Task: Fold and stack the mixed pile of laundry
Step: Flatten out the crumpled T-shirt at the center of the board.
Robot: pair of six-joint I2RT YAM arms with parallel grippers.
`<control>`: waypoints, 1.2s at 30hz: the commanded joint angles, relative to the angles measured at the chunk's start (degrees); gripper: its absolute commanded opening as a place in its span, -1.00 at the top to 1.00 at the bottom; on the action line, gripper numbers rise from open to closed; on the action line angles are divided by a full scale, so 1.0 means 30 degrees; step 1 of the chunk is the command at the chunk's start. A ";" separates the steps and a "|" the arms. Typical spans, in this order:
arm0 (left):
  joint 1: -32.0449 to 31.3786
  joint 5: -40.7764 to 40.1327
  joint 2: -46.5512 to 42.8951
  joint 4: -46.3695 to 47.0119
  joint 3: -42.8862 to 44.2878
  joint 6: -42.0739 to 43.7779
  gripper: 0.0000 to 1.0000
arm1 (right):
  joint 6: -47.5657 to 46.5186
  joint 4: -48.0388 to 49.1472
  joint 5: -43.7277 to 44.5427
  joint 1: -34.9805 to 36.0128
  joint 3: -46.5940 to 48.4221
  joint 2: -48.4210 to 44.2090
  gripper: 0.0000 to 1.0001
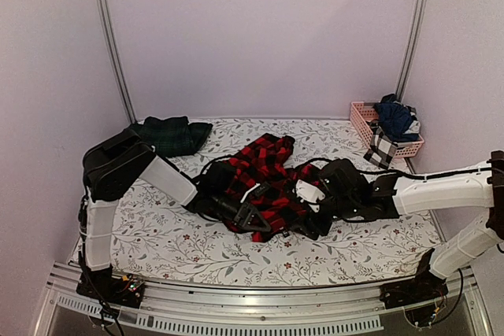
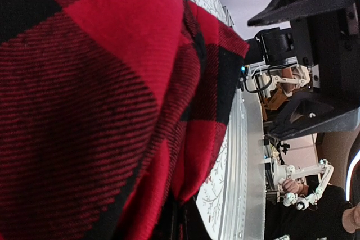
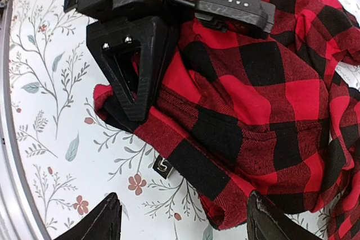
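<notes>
The red-and-black checked flannel shirt (image 1: 264, 175) lies crumpled in the middle of the table. My left gripper (image 1: 260, 222) is shut on its near hem. In the right wrist view the left gripper (image 3: 130, 91) pinches that corner of the shirt (image 3: 253, 94) just above the cloth. Red check fabric (image 2: 101, 111) fills the left part of the left wrist view, and the left jaw tips show at the bottom edge. My right gripper (image 3: 183, 223) stands open just over the same hem, close to the left one, holding nothing. A dark green tartan piece (image 1: 169, 133) lies at the back left. Dark navy clothes (image 1: 394, 116) sit in the basket.
A pink slatted basket (image 1: 364, 116) stands at the back right, with a black-and-white checked cloth (image 1: 382, 149) hanging over its front. The white leaf-patterned table cloth (image 1: 157, 234) covers the table. A small label (image 3: 163, 166) sticks out from the shirt's hem. A metal rail (image 1: 260, 293) runs along the near edge.
</notes>
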 commanded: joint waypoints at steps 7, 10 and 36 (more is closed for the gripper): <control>0.0636 0.1233 0.0978 -0.0675 0.0275 -0.0544 1.00 | -0.3974 0.1182 0.6529 0.1834 -0.0024 0.2430 -0.48; 0.0775 0.1449 0.1249 -0.0764 0.0339 -0.0687 1.00 | -0.4394 0.1519 0.8666 0.1878 0.0220 0.3425 -0.36; 0.3924 -1.0115 -1.0560 -0.1722 -0.4572 0.0951 -0.53 | 0.2002 0.0447 0.4485 0.2701 0.2560 0.2661 1.00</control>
